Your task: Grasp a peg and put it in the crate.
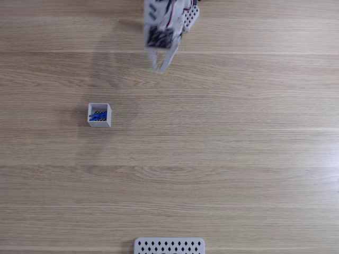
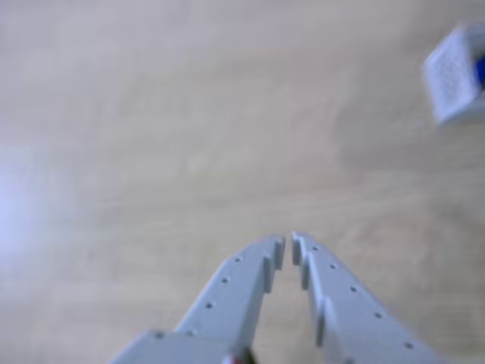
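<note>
Closest to the camera in the other view, the gripper (image 2: 289,241) sat at the bottom centre of the frame, its two white fingers (image 2: 235,292) pinched nearly together at the tips with nothing between them, so clenched and empty as far as I could tell. Past it was just bare wooden table (image 2: 151,136), pretty blurry. Way off at the right edge, upper part of the frame, was the crate (image 2: 452,76) with a bit of blue poking out.

The fixed view cleared that up: the blue peg (image 1: 98,115) was lying inside the crate (image 1: 99,115), left of centre, and the gripper (image 1: 161,67) was up near the top edge, well apart from it. A white perforated plate (image 1: 169,246) sat at the bottom edge.

So it looked basically done to me. Only real risk I'd guess: the arm swinging back across and clipping that light little crate, tipping the peg out.
</note>
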Controlling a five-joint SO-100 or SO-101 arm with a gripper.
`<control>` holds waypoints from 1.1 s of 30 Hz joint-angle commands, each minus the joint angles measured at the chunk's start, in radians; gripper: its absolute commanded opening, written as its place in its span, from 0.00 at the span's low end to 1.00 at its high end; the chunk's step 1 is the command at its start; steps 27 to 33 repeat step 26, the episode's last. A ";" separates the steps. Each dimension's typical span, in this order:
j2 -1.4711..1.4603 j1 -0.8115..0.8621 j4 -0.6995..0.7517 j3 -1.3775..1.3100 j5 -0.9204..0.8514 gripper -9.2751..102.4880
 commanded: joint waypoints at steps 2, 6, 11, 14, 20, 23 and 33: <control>0.377 -0.023 0.100 0.201 -0.008 0.08; 0.592 -0.037 0.075 0.394 -0.009 0.08; 0.566 -0.038 -0.014 0.472 -0.009 0.08; 0.566 -0.037 -0.018 0.488 -0.009 0.08; 0.566 -0.035 -0.015 0.502 -0.008 0.08; 0.566 -0.037 -0.015 0.503 -0.008 0.08; 0.566 -0.037 -0.015 0.503 -0.008 0.08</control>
